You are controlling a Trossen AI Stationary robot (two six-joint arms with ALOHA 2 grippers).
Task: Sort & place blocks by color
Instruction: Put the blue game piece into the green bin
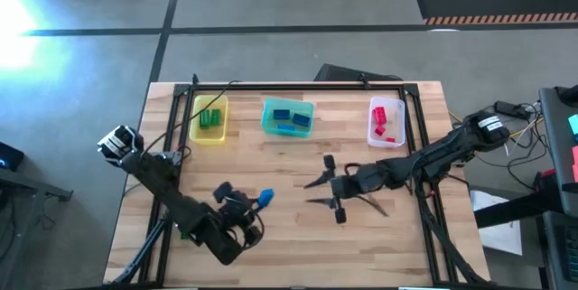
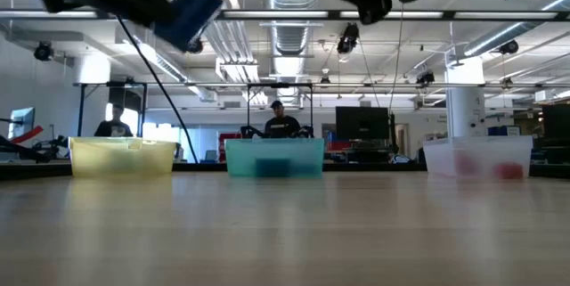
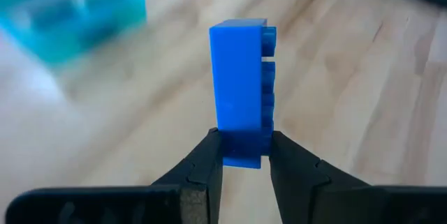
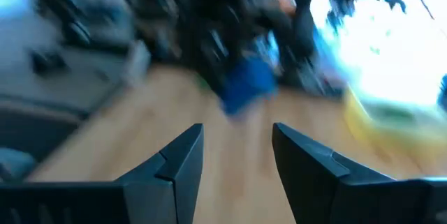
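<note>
My left gripper (image 1: 256, 201) hovers over the near-left part of the table, shut on a blue block (image 1: 265, 198). In the low view this blue block (image 2: 191, 12) sits high above the tabletop. My right gripper (image 1: 318, 191) is open over the table's middle, pointing left toward the block and touching nothing; its wrist view shows the blue block (image 4: 248, 84) beyond the spread fingers. Along the far edge stand a yellow bin (image 1: 209, 118) with green blocks, a teal bin (image 1: 287, 116) with blue blocks, and a clear bin (image 1: 386, 120) with red blocks. My left gripper (image 3: 242, 148) pinches the blue block by one short end (image 3: 242, 155), one finger on each long side. The rest of the block (image 3: 241, 77) sticks out past the fingertips, its studs turned to one side. It is lifted clear of the table.
The three bins rest on the wooden tabletop (image 1: 298, 236) near its far edge, inside a black frame (image 1: 298, 85). Cables trail along the left and right edges. Bare wood lies between the bins and both grippers. People and desks show in the room behind.
</note>
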